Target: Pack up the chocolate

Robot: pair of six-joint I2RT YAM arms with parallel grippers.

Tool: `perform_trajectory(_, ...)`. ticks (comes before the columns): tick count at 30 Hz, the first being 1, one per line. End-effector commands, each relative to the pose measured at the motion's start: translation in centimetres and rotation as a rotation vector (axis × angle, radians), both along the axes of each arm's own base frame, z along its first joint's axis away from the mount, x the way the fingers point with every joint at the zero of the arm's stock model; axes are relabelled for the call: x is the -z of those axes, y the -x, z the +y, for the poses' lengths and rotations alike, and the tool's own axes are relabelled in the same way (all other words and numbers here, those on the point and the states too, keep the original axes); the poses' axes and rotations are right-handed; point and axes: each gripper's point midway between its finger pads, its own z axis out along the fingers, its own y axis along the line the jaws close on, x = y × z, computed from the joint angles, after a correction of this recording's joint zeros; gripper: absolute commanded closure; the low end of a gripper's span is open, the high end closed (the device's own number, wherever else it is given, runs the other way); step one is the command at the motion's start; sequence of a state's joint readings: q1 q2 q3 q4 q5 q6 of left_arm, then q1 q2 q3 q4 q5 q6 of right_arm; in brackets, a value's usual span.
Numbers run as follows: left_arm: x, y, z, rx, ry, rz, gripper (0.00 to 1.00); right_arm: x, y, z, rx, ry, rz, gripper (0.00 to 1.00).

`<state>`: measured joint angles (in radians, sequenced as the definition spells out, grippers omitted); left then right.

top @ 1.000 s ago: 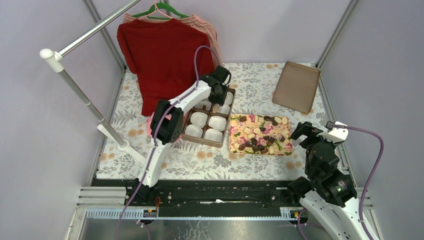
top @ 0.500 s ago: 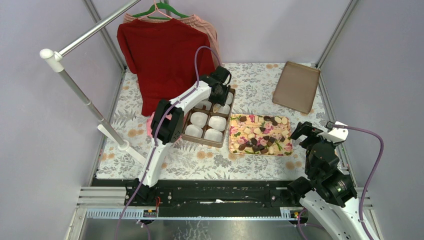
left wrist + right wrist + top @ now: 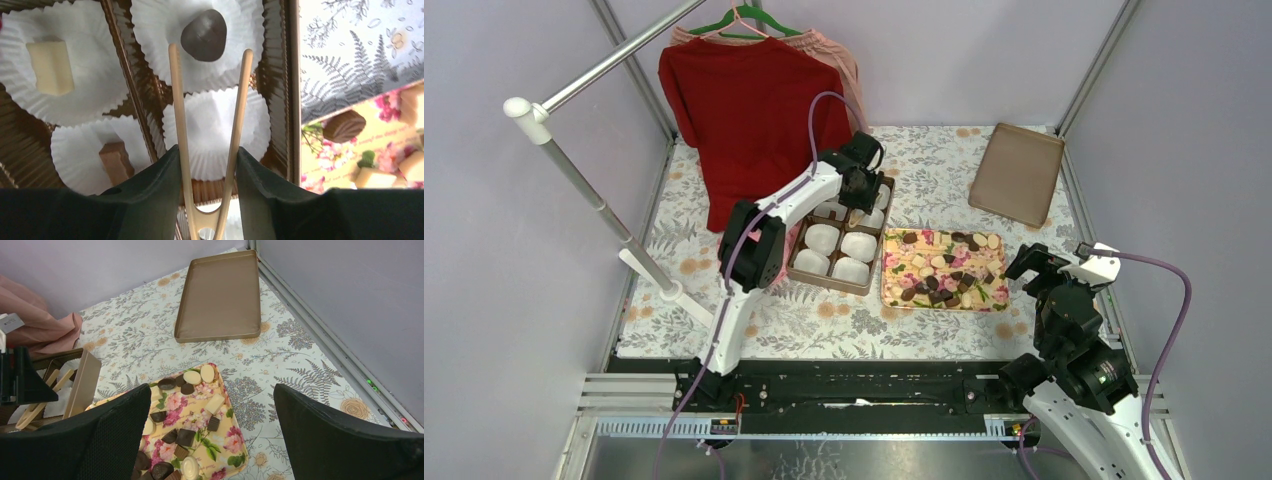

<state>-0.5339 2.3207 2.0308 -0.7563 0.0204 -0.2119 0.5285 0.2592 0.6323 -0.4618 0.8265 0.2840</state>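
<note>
My left gripper is shut on wooden tongs over the brown box of white paper cups. The tong arms stand apart and hold nothing. A dark round chocolate lies in the cup just past their tips. A cream piece and a brown piece lie in cups to the left. The cup under the tongs is empty. More chocolate lies on the flowered tray, also in the right wrist view. My right gripper is open and empty above the tray's right end.
A flat gold lid lies at the back right, also in the right wrist view. A red shirt hangs on a rail behind the box. A white pole slants across the left. Metal frame posts line both sides.
My left arm has shifted slightly to the left over the box. The right arm has not moved.
</note>
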Motion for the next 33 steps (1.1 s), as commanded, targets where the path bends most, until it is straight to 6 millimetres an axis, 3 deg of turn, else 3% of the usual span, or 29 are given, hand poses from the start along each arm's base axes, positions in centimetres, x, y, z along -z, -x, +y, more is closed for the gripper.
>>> perform_trajectory(1,-4.6,0.9,-1.1,0.029,0.094,-0.052,0.52,-0.9,-0.1,0.0,0.006,-0.012,-0.031,0.00)
perform_trajectory(11,-7.9,6.5,-3.1,0.121,0.163,-0.018,0.52,-1.2,-0.4,0.9,-0.041,-0.039,-0.042,0.00)
perform_trajectory(25,-11.2,15.0,-7.1,0.316,0.234,-0.001,0.52,-1.3,-4.5,8.6,-0.266,-0.278,-0.027,0.00)
perform_trajectory(33,-12.4,18.9,-8.9,0.418,0.275,-0.011,0.52,1.5,-7.3,12.2,-0.322,-0.379,0.016,0.00)
